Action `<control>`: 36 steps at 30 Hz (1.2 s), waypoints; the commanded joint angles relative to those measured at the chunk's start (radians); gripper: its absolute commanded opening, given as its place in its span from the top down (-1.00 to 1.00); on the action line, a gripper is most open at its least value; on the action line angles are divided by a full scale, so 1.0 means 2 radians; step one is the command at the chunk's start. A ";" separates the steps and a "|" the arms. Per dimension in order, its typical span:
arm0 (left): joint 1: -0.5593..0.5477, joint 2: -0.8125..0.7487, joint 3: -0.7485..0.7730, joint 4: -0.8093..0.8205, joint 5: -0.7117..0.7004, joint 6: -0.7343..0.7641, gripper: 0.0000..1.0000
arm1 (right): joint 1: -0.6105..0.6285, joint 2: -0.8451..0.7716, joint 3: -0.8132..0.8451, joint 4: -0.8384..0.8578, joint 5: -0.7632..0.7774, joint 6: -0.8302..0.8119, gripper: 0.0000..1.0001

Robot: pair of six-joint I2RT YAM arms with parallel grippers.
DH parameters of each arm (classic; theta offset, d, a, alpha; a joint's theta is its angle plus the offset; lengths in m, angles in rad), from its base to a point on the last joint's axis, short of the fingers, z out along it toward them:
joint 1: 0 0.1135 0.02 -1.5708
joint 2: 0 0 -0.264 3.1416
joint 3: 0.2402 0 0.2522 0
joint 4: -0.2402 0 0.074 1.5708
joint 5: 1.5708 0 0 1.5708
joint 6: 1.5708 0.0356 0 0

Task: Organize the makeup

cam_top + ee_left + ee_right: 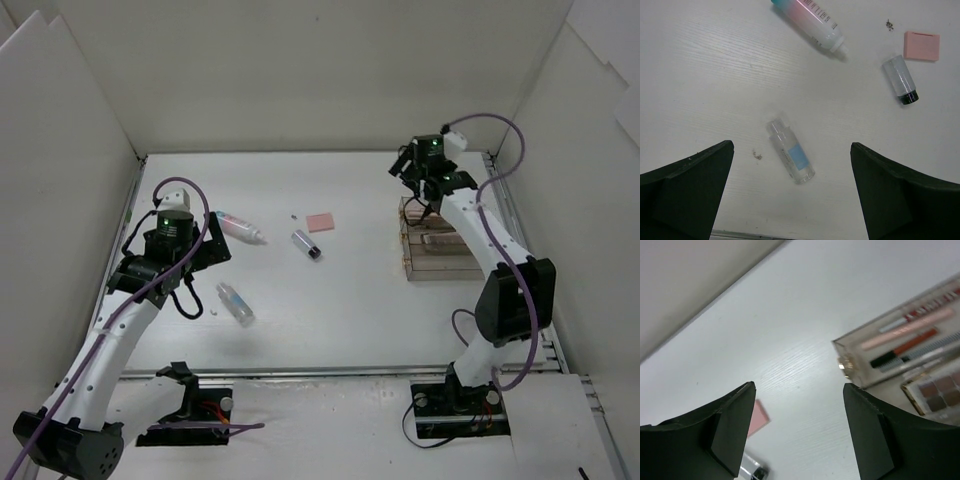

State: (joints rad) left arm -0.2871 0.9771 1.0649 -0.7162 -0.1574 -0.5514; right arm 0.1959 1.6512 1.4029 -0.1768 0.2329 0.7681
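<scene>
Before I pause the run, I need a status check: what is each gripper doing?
Left gripper: open, holding nothing.
Right gripper: open, holding nothing.

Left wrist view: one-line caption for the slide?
Open left gripper hovers over a clear blue-labelled bottle; pink bottle, black-capped vial and pink square lie beyond.

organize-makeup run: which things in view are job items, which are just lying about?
Job items: pink bottle, blue-label bottle, black-cap bottle and pink square, all loose on the table; pencils and palette, in the box.

Not makeup: acrylic box (the holder), specks.
</scene>
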 commanded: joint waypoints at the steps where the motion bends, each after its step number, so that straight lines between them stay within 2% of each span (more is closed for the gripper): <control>1: -0.002 -0.006 0.012 0.018 -0.001 -0.002 -0.96 | 0.035 0.051 0.063 0.025 -0.059 -0.155 -0.36; 4: -0.002 -0.010 0.011 0.013 -0.006 -0.002 -0.96 | 0.067 0.100 0.099 0.013 -0.096 -0.228 -0.44; 7: -0.002 -0.015 0.011 0.005 -0.009 -0.002 -0.96 | 0.095 0.152 0.142 -0.009 -0.113 -0.260 -0.64; 9: -0.002 -0.021 0.010 -0.002 -0.011 -0.003 -0.96 | 0.114 0.185 0.164 -0.024 -0.112 -0.273 -0.68; 12: -0.002 -0.031 0.007 -0.012 -0.016 -0.005 -0.96 | 0.138 0.220 0.197 -0.033 -0.104 -0.301 -0.96; 19: -0.002 -0.046 -0.001 -0.026 -0.020 -0.010 -0.96 | 0.170 0.284 0.275 -0.062 -0.113 -0.343 -0.96; 36: -0.002 -0.054 -0.004 -0.038 -0.021 -0.010 -0.96 | 0.186 0.362 0.322 -0.104 -0.113 -0.325 -0.96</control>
State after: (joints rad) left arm -0.2871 0.8730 1.0496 -0.8082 -0.1852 -0.5602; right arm 0.5632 2.3886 2.0010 -0.3584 -0.0071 0.1154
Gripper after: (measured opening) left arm 0.979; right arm 0.980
